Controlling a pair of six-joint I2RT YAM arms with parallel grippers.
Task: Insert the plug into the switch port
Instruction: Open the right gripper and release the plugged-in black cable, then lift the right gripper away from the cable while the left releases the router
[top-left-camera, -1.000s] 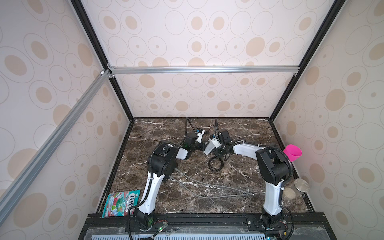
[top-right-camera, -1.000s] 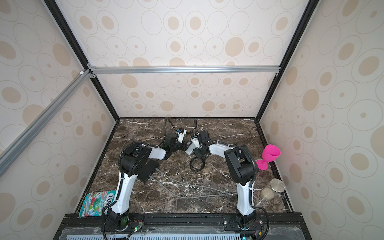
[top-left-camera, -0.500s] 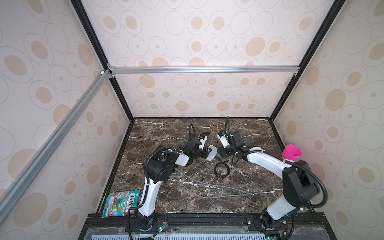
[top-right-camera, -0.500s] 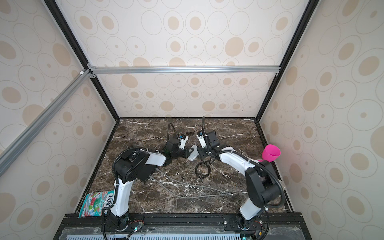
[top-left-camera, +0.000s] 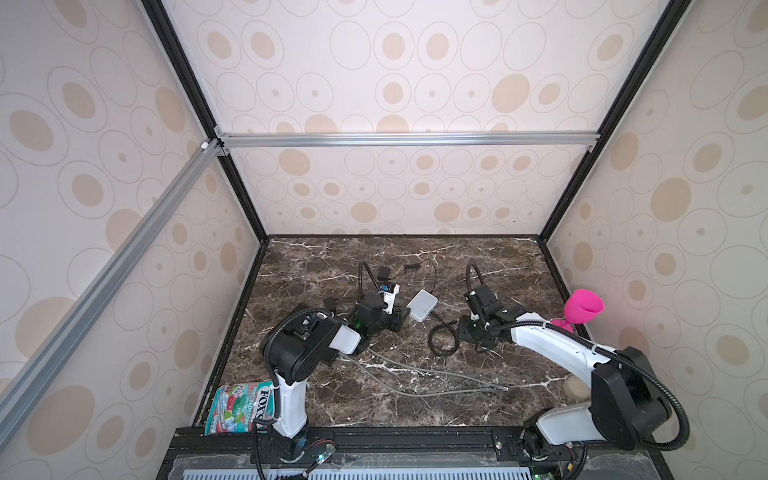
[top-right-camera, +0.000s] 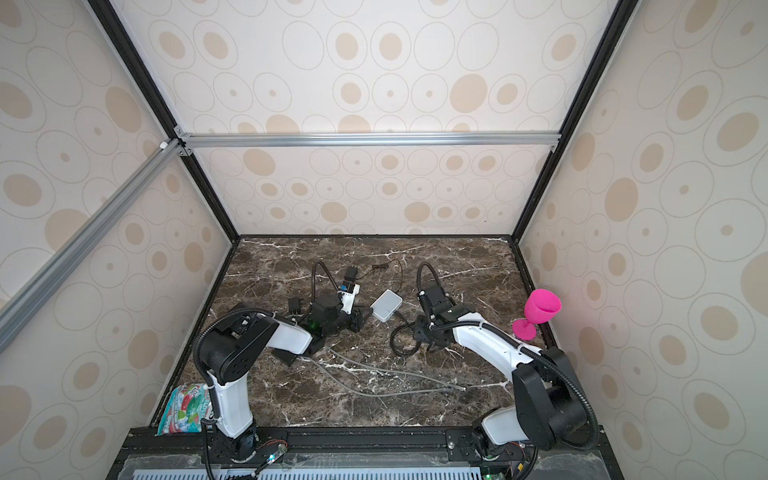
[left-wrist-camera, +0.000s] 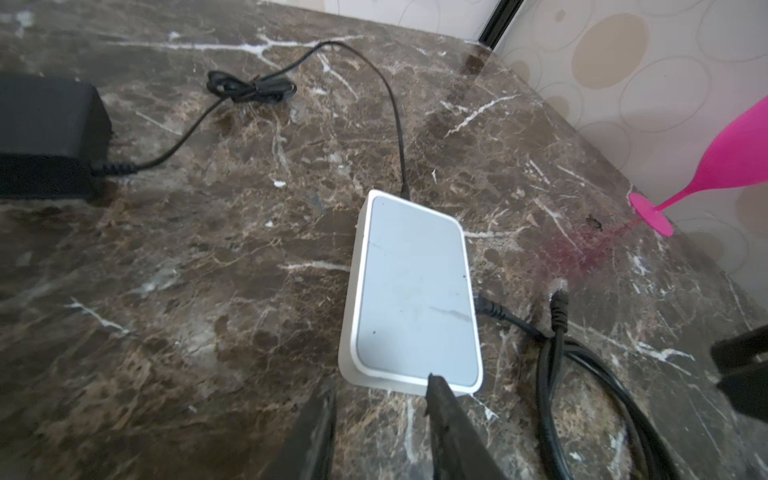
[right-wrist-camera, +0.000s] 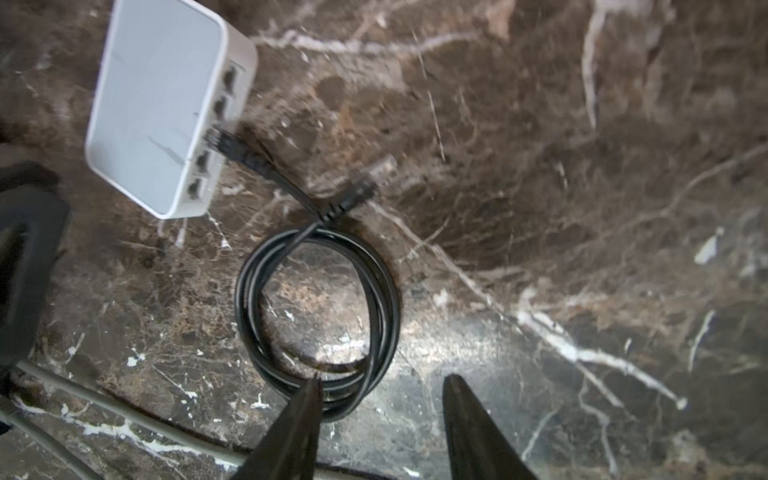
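Plug (right-wrist-camera: 226, 145) (black, ridged) at rounded white switch (right-wrist-camera: 158, 104)

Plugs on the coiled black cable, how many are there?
2. One plug is seated in the switch, mid-row; the other plug lies loose beside the coil.

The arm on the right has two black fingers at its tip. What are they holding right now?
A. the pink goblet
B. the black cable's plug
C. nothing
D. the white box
C: the right gripper has its jaws apart above the coiled black Ethernet cable, gripping nothing; the pink goblet and the white network switch lie clear of it.
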